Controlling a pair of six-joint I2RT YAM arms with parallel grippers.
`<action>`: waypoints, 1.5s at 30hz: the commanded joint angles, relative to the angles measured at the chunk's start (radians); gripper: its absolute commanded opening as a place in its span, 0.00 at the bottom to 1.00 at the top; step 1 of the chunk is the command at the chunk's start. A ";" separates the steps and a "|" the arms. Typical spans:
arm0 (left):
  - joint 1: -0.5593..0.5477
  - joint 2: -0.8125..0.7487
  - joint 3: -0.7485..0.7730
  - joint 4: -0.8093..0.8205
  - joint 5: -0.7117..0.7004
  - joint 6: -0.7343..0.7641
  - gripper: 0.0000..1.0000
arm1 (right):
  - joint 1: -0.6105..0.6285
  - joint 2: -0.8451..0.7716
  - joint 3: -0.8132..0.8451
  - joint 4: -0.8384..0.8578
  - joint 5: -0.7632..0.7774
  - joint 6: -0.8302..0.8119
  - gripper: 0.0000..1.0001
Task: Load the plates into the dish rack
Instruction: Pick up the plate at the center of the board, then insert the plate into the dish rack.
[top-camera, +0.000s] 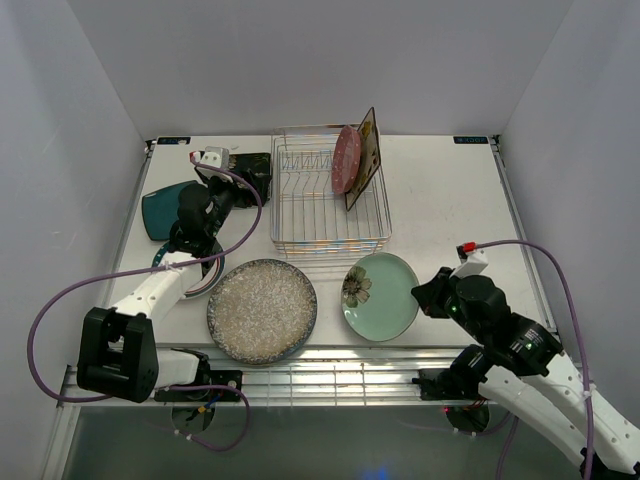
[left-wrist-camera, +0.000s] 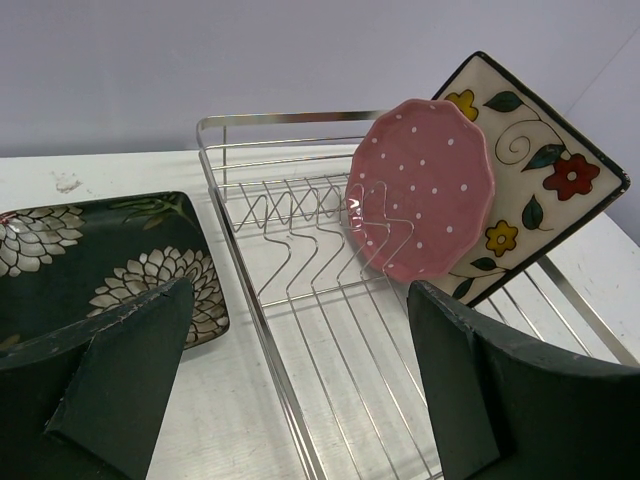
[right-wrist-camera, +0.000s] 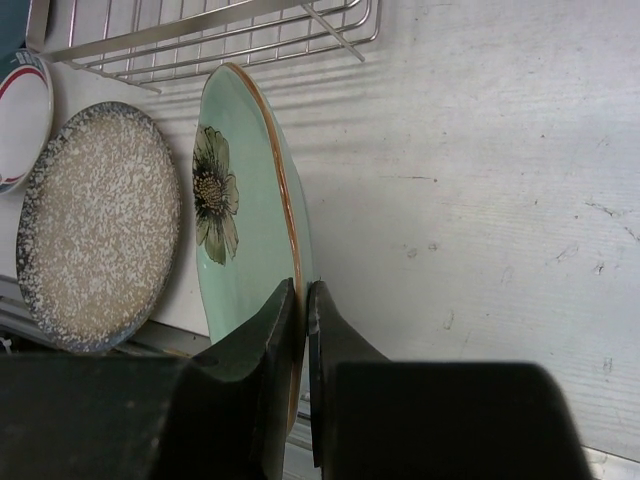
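The right gripper is clamped narrow on the rim of the mint green floral plate, one finger over the glazed face and one under the edge. That plate is raised off the table, at least on the gripped side. Just to its left, near the front edge, the large grey speckled plate lies flat. Left of that, a white teal-rimmed plate shows partly under the left arm.

Farther back, the left gripper hangs with its jaws spread wide and nothing between them, above the gap between the black floral square plate and the dish rack. The black plate lies flat just beside the rack's left side, and the teal plate lies flat to the left of the arm.

In the rack's far right corner the pink dotted plate stands upright among the tines. The cream floral square plate stands tilted on a corner close behind it.
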 joint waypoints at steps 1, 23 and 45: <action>0.003 -0.052 -0.010 0.015 -0.006 0.007 0.98 | 0.001 0.007 0.105 0.211 -0.023 0.005 0.08; 0.003 -0.049 -0.010 0.017 -0.010 0.013 0.98 | 0.001 0.342 0.377 0.421 -0.012 -0.104 0.08; 0.003 -0.053 -0.010 0.018 -0.039 0.025 0.98 | 0.001 0.767 0.743 0.619 0.304 -0.345 0.08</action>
